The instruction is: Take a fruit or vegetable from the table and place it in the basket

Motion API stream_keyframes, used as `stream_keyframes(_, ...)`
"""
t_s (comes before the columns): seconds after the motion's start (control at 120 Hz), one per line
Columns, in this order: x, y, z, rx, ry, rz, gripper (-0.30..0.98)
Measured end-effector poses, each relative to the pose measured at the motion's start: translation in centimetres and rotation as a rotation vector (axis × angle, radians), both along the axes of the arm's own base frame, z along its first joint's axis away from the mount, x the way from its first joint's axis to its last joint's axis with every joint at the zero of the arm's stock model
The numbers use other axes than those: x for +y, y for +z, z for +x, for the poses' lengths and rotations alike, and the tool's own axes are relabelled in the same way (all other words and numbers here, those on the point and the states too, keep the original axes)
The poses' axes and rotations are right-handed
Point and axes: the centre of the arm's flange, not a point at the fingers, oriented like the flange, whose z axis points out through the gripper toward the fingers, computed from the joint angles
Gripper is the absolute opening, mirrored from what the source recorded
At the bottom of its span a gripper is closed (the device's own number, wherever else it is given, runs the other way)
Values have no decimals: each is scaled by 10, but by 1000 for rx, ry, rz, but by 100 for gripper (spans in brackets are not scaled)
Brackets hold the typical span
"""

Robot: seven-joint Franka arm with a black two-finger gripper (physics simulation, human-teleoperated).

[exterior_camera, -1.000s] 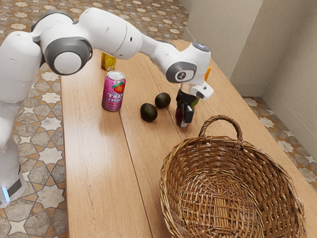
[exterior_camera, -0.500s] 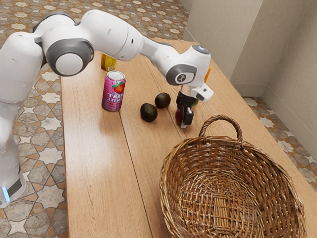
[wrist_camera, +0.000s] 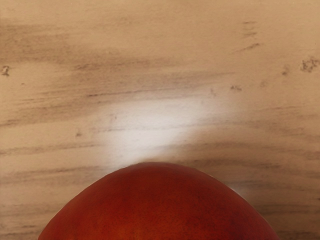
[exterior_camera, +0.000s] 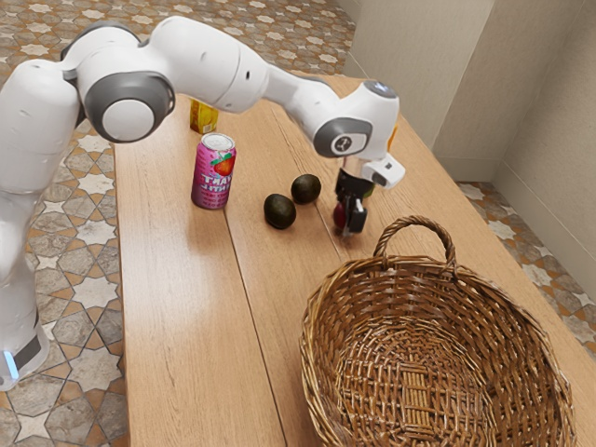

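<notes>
Tool [exterior_camera: 351,226] low over the tabletop [exterior_camera: 186,298], right at the red fruit [exterior_camera: 340,213]; I cannot tell whether it grasps it. From the exterior view's left: yellow package [exterior_camera: 203,117], upright pink can [exterior_camera: 213,177], two dark avocados [exterior_camera: 279,211], the red fruit, outside the wicker basket [exterior_camera: 321,372].

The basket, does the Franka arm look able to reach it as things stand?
Probably yes: the hand is close to the basket and nothing stands between them, though the handle rises nearby.

On table [exterior_camera: 177,307]: basket [exterior_camera: 521,363] sitting lower right of exterior view, avocados [exterior_camera: 279,211] lying near centre, can [exterior_camera: 212,177] standing left of them in frame.
</notes>
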Motion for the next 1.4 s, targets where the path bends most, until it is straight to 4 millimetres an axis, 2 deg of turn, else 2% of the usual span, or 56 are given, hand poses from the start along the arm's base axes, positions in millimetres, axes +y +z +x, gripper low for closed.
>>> stream_keyframes(0.1,-5,41,4,-64,-15,11,41)
stream_keyframes(0.167,-8,80,10,-121,-25,19,41)
stream_keyframes(0.225,-16,114,12,-163,-39,23,41)
stream_keyframes(0.383,-38,183,9,-247,-78,29,42)
stream_keyframes(0.483,-90,218,8,-308,-162,1,40)
stream_keyframes(0.583,-143,238,0,-340,-249,-37,40)
stream_keyframes(0.675,-204,253,-11,-376,-344,-77,41)
stream_keyframes(0.783,-263,254,-21,-406,-428,-111,41)
stream_keyframes(0.875,-310,247,-33,-417,-491,-136,41)
stream_keyframes(0.95,-336,238,-40,-412,-525,-149,41)
stream_keyframes(1.067,-372,205,-49,-361,-569,-166,41)
stream_keyframes(1.1,-386,189,-54,-331,-586,-170,41)
stream_keyframes(1.175,-398,172,-59,-300,-599,-174,41)
stream_keyframes(1.292,-399,148,-61,-252,-594,-168,41)
stream_keyframes(1.4,-403,137,-66,-219,-596,-168,41)
